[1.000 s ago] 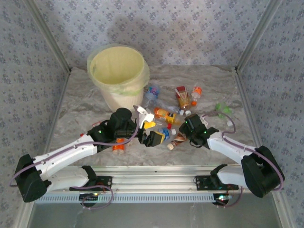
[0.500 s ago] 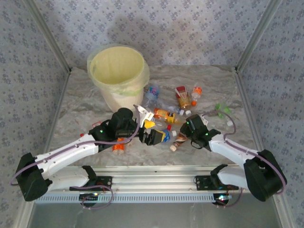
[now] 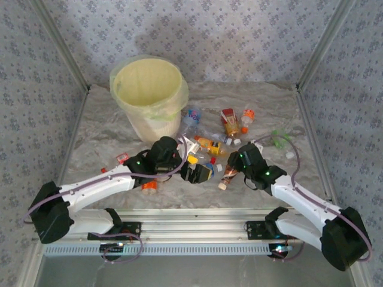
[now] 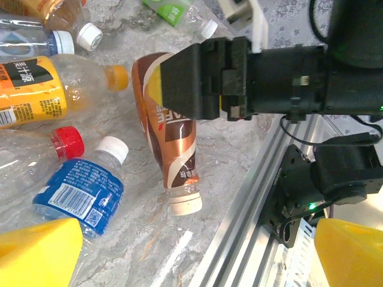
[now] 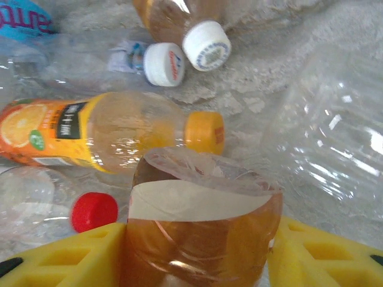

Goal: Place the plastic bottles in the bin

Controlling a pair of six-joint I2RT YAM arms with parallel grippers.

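Observation:
The cream bin (image 3: 152,122) with its yellow liner stands at the back left. Plastic bottles lie scattered in front of it to the right. My right gripper (image 3: 234,170) is shut on a brown-labelled bottle (image 5: 203,239), its yellow fingers (image 5: 66,257) pressed to both sides. This brown bottle (image 4: 173,149) points its white cap at the near rail. My left gripper (image 4: 197,251) hangs open just left of it, over a blue-labelled bottle (image 4: 81,194). An orange juice bottle (image 5: 78,131) and a red-capped clear bottle (image 5: 36,209) lie beyond.
An aluminium rail (image 4: 251,197) runs along the table's near edge. More bottles lie at the back right, a red-labelled one (image 3: 229,121) and a green one (image 3: 278,137). An orange-capped bottle (image 3: 148,186) rests under the left arm. Patterned walls close in both sides.
My right gripper has closed onto the brown-labelled bottle and risen slightly. The left arm has come down slightly, its gripper still open.

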